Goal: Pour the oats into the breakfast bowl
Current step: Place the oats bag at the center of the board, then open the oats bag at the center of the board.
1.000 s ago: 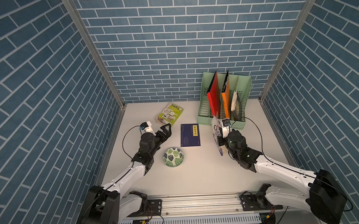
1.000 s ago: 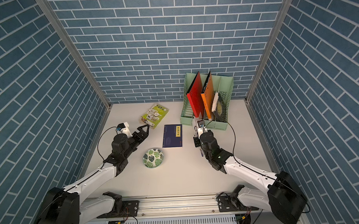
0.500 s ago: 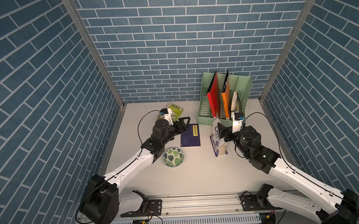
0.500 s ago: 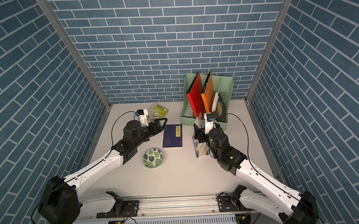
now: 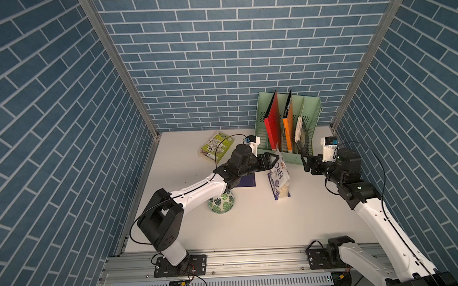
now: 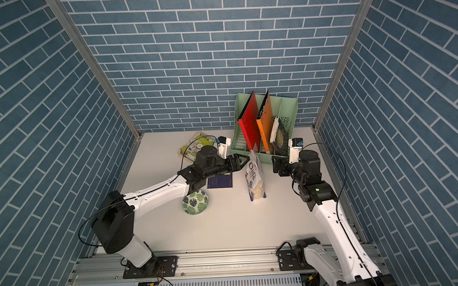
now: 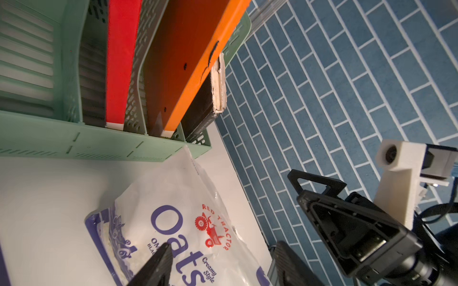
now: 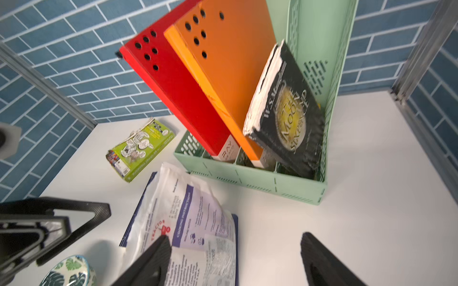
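Right of the breakfast bowl [image 5: 221, 206], left gripper [image 5: 274, 161] straddles the upright oats pouch [image 5: 280, 178], jaws spread; right gripper [image 5: 303, 160] gapes empty. An off-centre pinch could topple it.

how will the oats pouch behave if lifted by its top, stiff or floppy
Probably floppy: the oats pouch is thin, creased film and its top is crumpled. Likely bottom-heavy, since the flakes sit low behind the clear window, so it should hang upright but may swing. The glossy film might slip under a light pinch.
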You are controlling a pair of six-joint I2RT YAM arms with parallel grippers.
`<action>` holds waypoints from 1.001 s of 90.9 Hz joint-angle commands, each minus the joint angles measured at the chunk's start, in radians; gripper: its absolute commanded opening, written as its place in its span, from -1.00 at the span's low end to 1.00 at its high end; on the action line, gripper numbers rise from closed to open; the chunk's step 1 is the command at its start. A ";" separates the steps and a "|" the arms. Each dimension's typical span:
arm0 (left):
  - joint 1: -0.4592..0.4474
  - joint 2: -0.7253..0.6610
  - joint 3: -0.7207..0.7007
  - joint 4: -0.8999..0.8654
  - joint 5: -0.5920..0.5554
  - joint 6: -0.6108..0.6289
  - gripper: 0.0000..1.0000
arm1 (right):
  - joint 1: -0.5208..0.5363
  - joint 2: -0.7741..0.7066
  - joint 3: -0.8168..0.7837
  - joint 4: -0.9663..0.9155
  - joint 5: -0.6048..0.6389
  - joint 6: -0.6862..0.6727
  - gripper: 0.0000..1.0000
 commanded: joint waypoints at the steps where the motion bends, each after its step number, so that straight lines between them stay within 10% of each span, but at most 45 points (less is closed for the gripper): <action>1: -0.012 0.049 0.058 -0.015 0.044 0.018 0.23 | -0.012 -0.004 -0.023 0.012 -0.115 0.044 0.65; 91: -0.016 0.089 0.056 0.041 0.041 0.009 -0.84 | -0.013 0.049 -0.021 0.049 -0.284 0.113 0.54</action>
